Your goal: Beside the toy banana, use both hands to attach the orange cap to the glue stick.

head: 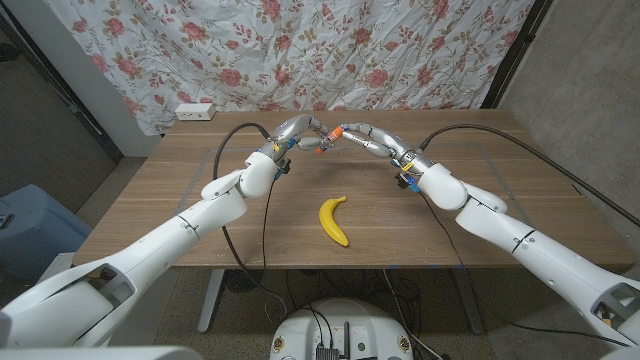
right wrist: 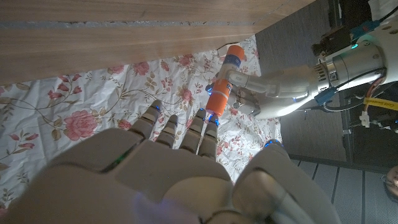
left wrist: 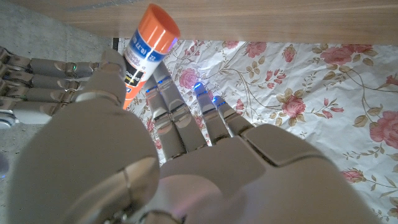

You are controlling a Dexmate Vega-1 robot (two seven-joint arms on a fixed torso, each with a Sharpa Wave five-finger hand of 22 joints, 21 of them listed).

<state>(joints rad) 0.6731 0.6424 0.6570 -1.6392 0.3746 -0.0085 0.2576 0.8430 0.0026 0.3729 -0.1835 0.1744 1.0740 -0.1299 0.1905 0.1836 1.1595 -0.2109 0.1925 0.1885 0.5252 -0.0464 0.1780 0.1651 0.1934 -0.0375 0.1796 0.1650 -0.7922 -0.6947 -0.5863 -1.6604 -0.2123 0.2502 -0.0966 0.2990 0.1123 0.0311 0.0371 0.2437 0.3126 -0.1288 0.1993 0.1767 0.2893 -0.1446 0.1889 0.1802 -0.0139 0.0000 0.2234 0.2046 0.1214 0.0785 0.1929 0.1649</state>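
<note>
Above the far middle of the wooden table, my left hand grips the glue stick by its body. The orange cap sits on the stick's end that points toward my right hand. In the left wrist view the capped stick stands between my thumb and fingers, with no finger around the cap. In the right wrist view my right hand's fingers are stretched out, their tips close below the stick's orange end. The yellow toy banana lies nearer, in the table's middle.
A flowered curtain hangs behind the table. A white power strip lies at the far left corner. Black cables loop from both arms over the tabletop.
</note>
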